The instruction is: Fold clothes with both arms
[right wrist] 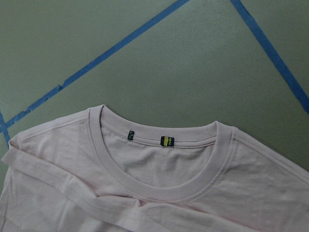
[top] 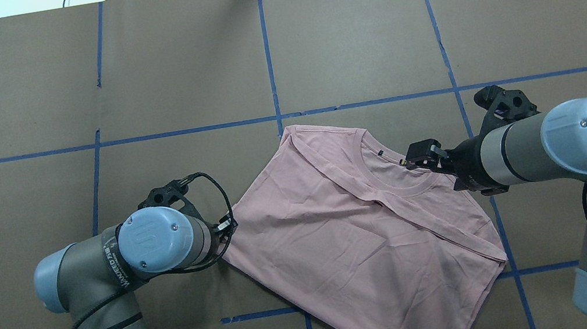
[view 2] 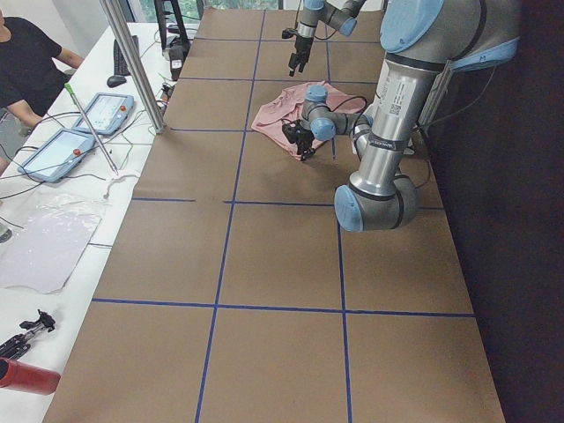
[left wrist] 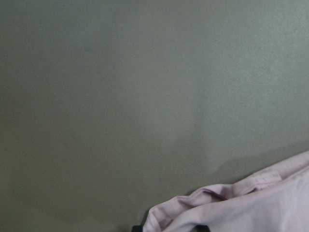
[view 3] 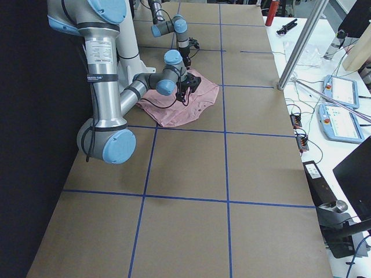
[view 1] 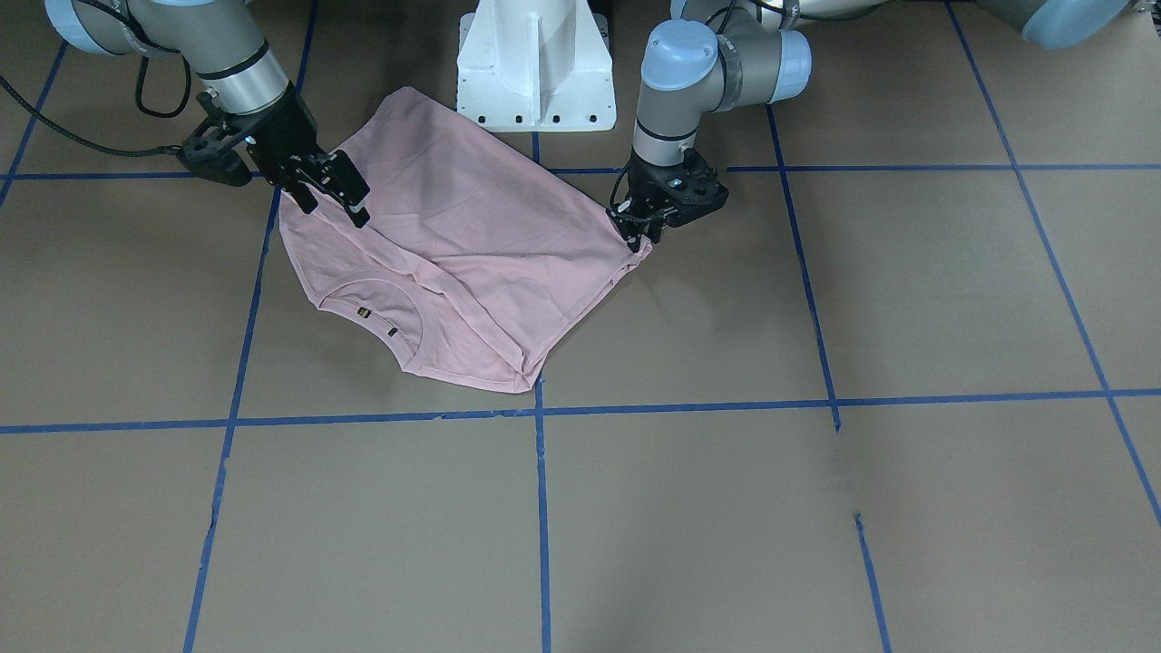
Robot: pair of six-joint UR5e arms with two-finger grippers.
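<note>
The left gripper [view 1: 638, 234] is down at the T-shirt's [view 1: 472, 236] corner on the robot's left side. Its jaws are still part open, closing on the cloth there, and the left wrist view shows the pink edge bunched up between two dark fingertips. The right gripper [view 1: 336, 201] hangs over the shirt's opposite side, near the collar [right wrist: 159, 186], with its fingers [view 1: 356, 201] apart and nothing between them. Their tips do not touch the cloth.

The pale pink T-shirt lies flat on the brown table [view 1: 726, 508], between the two arms and close in front of the white pedestal [view 1: 535, 63]. It makes a rough four-sided shape turned at an angle to the blue tape [view 1: 542, 508] grid, with plain cloth upward and light creases across it. The ribbed round collar sits on the side away from the robot, toward its right. Two small tags [right wrist: 167, 140] are sewn inside the collar's back band, and a stitched hem edge runs across the shirt just under the collar's front.

The shirt's far corner lies just beside a crossing of tape lines, and another corner lies near the pedestal's foot. Beyond the collar side the table runs on wide toward the operators' end, and outward past both arms as well — its long rim on the operators' side shows in the top view and the two side views
</note>
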